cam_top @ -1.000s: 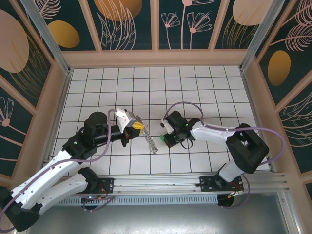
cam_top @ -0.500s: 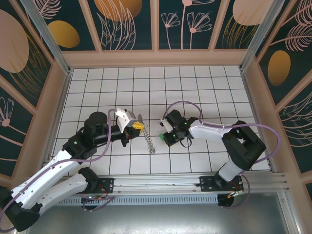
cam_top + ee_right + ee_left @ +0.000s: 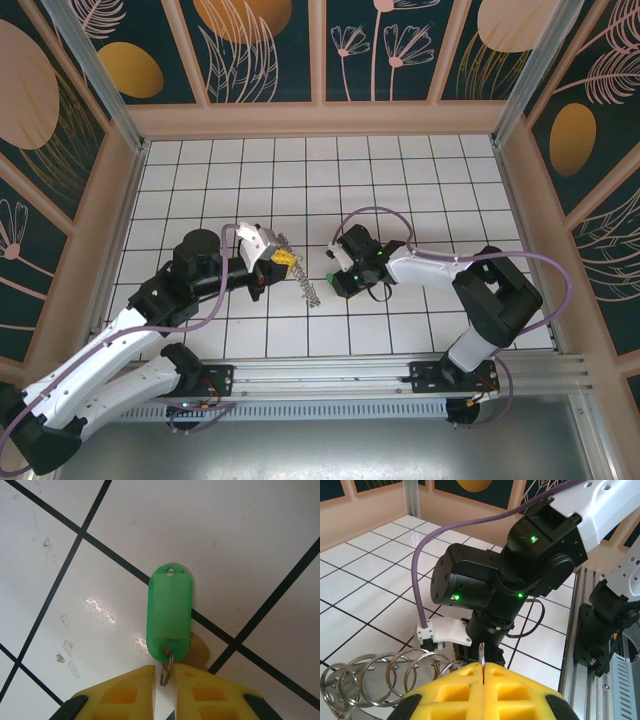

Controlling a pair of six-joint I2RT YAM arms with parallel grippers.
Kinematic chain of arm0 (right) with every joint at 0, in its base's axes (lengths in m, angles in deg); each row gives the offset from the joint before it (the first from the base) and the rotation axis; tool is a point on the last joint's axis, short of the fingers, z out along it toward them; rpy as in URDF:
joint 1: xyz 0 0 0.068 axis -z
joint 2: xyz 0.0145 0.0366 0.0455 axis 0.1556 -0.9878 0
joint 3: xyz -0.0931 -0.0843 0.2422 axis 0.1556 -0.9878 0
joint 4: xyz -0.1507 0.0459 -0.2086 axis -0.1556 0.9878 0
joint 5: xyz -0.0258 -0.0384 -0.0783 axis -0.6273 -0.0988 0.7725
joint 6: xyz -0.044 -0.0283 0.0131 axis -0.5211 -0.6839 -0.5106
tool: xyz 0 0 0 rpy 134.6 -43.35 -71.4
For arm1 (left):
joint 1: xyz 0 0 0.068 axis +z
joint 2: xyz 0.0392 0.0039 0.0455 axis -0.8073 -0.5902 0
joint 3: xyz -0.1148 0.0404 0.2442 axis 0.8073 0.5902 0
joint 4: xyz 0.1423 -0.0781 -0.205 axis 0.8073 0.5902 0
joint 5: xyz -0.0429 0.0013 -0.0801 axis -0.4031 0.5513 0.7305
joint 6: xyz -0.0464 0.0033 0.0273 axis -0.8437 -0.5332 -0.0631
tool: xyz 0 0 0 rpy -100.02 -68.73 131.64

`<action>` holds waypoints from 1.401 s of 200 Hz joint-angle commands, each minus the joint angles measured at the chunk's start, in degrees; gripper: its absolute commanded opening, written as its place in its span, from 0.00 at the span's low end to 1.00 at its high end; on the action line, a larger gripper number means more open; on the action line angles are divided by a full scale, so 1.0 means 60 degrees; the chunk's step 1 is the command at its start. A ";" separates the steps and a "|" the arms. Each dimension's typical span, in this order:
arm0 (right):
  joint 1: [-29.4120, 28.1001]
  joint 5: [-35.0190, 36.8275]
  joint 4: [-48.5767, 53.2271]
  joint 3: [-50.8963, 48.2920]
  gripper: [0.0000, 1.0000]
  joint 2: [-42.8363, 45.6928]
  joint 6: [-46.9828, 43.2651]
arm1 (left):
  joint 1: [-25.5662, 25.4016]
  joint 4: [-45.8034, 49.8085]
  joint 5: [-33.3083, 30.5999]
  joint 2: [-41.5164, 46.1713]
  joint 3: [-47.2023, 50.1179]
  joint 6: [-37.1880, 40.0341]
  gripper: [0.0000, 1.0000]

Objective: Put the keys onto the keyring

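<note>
Key (image 3: 169, 611) lies lengthwise dead ahead of our right gripper (image 3: 165, 670), ring end between its barely parted jaws; left gripper (image 3: 482, 669) clamps keyring (image 3: 306, 284).

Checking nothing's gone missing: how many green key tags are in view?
1. The green key tag lies on the tiled table, its small ring between the fingertips of the right gripper. Others may be hidden.

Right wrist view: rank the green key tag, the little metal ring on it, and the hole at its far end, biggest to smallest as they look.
1. green key tag
2. metal ring, seen nearly edge-on, so it may look smaller than it is
3. hole, clearly the smallest
</note>
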 commanded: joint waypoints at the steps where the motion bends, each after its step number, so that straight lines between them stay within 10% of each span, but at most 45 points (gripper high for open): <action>1: 0.0065 -0.0027 -0.0166 0.0219 0.16 -0.0214 -0.0037 | 0.0034 -0.0252 0.0084 0.0027 -0.0303 -0.0080 0.00; 124: 0.0123 0.0113 -0.0288 0.0034 0.00 0.0408 -0.0198 | 0.0030 -0.0267 0.0017 0.0028 -0.0293 -0.0058 0.00; 225: -0.1469 -0.0759 -0.1415 -0.1553 0.00 0.7041 -0.2897 | 0.0034 -0.0388 0.1137 0.0376 -0.0204 0.0657 0.00; 280: -0.1876 -0.1665 -0.0398 -0.0570 0.00 0.7959 -0.4006 | 0.0028 -0.0388 0.2789 0.0256 -0.0376 0.1227 0.00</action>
